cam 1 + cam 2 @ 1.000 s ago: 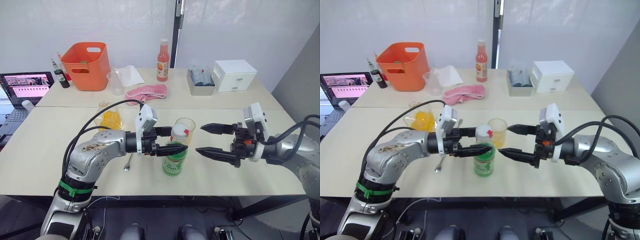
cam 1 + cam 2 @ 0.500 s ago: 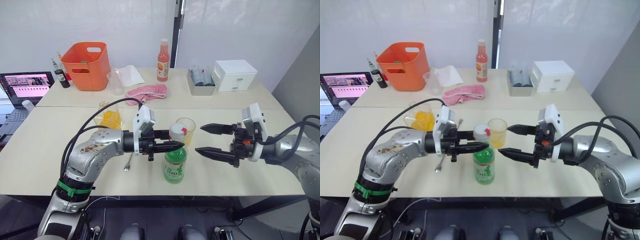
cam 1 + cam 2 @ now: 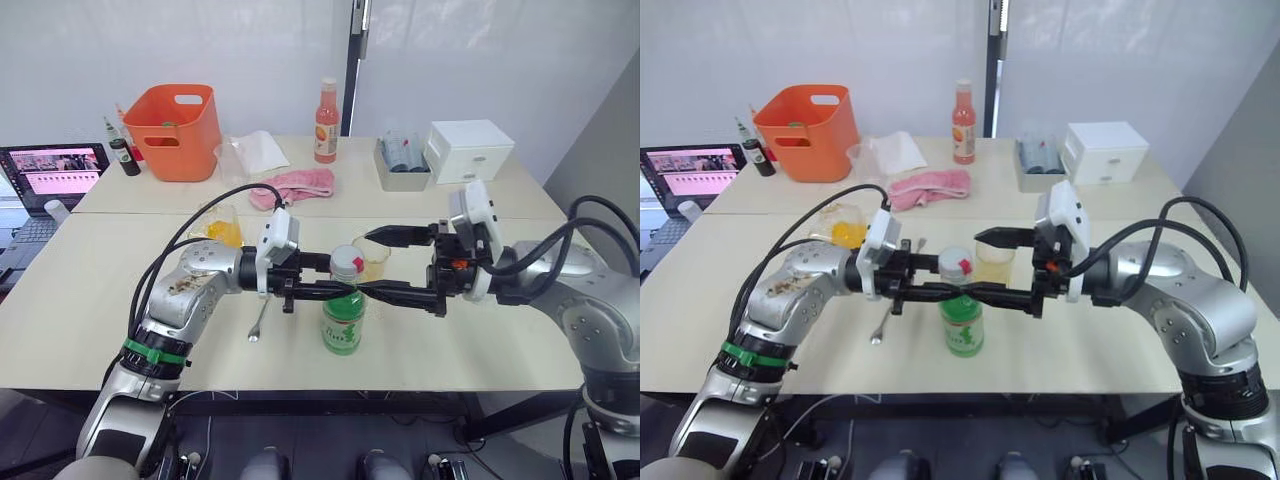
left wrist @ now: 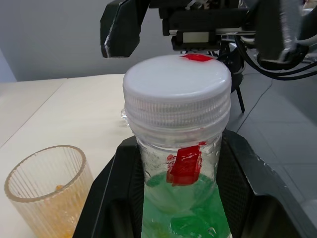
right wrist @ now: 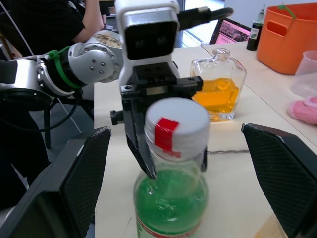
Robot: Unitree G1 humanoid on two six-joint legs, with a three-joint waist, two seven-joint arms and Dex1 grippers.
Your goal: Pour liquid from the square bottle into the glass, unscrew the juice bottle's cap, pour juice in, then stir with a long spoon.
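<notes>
- The juice bottle (image 3: 343, 315) stands upright on the bench's near middle.
- The left end effector (image 3: 335, 281) grips its neck.
- The right end effector (image 3: 383, 262) is spread open around the cap (image 3: 346, 262).
- The ridged cap looks grippable; the bottle is light and tippy.

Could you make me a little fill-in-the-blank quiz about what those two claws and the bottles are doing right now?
1. The left claw grips the juice bottle by its ____.
2. The cap is ____ with a red tab.
3. The right claw is ____, its fingers either side of the cap.
4. The square bottle holds ____ liquid.

Missing words: neck; white; open; orange
</notes>
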